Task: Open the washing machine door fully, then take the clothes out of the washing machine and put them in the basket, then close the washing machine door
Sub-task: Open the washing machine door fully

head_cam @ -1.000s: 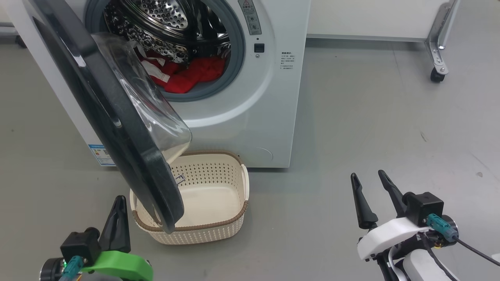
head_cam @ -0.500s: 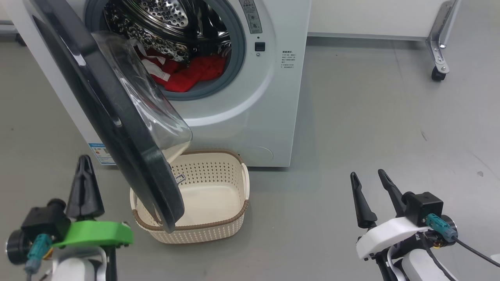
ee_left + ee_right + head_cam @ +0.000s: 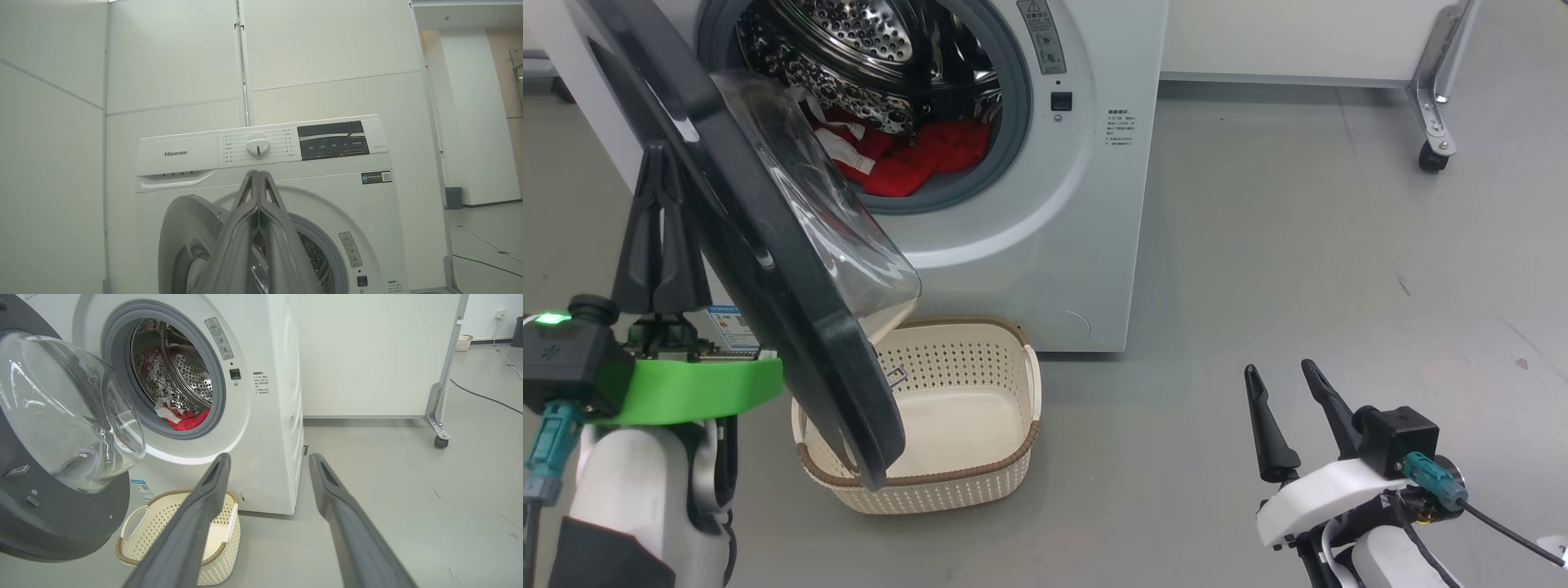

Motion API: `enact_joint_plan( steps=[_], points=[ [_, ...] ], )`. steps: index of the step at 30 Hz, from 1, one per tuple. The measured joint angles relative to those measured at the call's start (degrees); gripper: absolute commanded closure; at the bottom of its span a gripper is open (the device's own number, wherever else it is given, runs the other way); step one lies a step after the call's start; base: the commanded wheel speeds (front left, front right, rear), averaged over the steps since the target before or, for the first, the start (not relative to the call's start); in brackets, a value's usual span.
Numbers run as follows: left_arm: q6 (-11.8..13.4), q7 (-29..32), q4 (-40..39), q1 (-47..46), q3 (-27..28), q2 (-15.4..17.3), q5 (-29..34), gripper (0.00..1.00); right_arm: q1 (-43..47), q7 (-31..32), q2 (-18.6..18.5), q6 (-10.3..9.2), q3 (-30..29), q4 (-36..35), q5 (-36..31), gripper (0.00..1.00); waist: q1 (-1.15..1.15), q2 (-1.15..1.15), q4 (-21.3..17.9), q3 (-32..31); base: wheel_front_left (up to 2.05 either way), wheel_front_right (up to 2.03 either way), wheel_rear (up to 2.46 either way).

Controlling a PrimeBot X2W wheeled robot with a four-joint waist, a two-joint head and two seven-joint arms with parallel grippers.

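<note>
Red clothes half hidden behind door glass; left gripper pinched closed, right gripper spread wide.

**Robot body: appearance**

Left gripper: long dark tapered fingers, bright green bracket, left black housing with lit green lamp, left teal plug, pale forearm.

Right gripper: white shell, right black housing, right teal plug, black cable.
</note>
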Motion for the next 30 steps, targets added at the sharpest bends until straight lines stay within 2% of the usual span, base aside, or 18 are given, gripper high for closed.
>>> enact_joint_plan(
  steps=[7,13,20,30],
  points=[
    [-2.1,2.7,-0.7,-2.0,-4.6,0.1,1.5,1.00,0.0,0.0,0.3,0.62,-0.1,0.5,-0.8,0.00,0.00,0.00,-0.9,-0.2,0.00,0.00,0.00],
    [-3.8,5.9,1.5,-1.7,-10.1,-1.5,1.6,1.00,0.2,0.0,0.7,0.85,-0.6,0.8,-0.8,0.00,0.00,0.00,-1.8,-0.1,0.00,0.00,0.00],
    [-4.0,7.7,4.5,0.8,-12.8,-2.9,-0.4,1.00,0.2,0.0,0.9,0.86,-1.1,1.0,-0.9,0.00,0.00,0.00,-2.5,0.3,0.00,0.00,0.00],
    [-4.0,11.1,10.1,4.4,-14.4,-3.1,-2.0,1.00,0.2,0.0,1.5,1.29,-1.9,1.0,-1.0,0.00,0.00,0.00,-3.0,1.1,0.00,0.00,0.00]
  ],
)
